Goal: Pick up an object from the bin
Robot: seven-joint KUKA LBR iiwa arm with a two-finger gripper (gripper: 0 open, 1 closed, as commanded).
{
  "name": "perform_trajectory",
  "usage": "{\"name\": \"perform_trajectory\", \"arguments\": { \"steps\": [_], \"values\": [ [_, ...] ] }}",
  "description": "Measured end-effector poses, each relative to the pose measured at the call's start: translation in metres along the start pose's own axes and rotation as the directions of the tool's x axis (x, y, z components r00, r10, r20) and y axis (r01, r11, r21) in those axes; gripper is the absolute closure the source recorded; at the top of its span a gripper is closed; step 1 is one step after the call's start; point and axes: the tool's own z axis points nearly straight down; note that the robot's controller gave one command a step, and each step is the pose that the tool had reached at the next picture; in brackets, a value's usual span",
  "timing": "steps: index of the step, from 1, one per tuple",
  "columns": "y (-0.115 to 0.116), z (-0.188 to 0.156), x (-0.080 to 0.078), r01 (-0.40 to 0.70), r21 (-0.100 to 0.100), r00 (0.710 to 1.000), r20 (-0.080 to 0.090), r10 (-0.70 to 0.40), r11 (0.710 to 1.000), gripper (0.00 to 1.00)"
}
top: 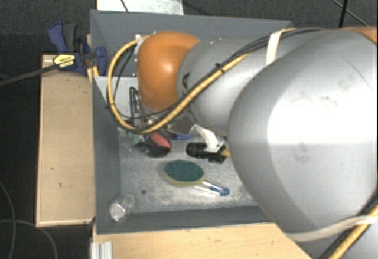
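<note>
Gripper [139, 127] is low in the far-left part of the bin [107, 175], tucked under the orange wrist cover [162, 69]. Its tip is mostly hidden by the cover and a looped yellow cable [121, 119], so cannot tell if it is wide or narrow, or if it holds anything. Closest item is a red and black thing [157, 143] on the bin floor, just beside the gripper on its near-right side; contact cannot be told. A small green bit [135, 133] shows right at the gripper. Further right lies a black cylinder [204, 150] with a yellow end, a white piece [204, 134] just on its far side, and a blue bit [183, 135] between the white piece and the red and black thing. Nearer, a dark green round pad [183, 172] lies flat, apart from the red and black thing. Just near-right of the pad is a clear stick [214, 189] with a blue tip. A clear cup [121, 210] sits in the near-left corner, well apart from the gripper. The grey arm [295, 134] covers the bin's right side
</note>
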Motion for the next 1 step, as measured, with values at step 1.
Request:
{"name": "perform_trajectory", "arguments": {
  "steps": [1],
  "values": [
    [0.0018,-0.0676,-0.0012,0.005,-0.001,1.0,0.001,-0.005,1.0,1.0]
  ]
}}
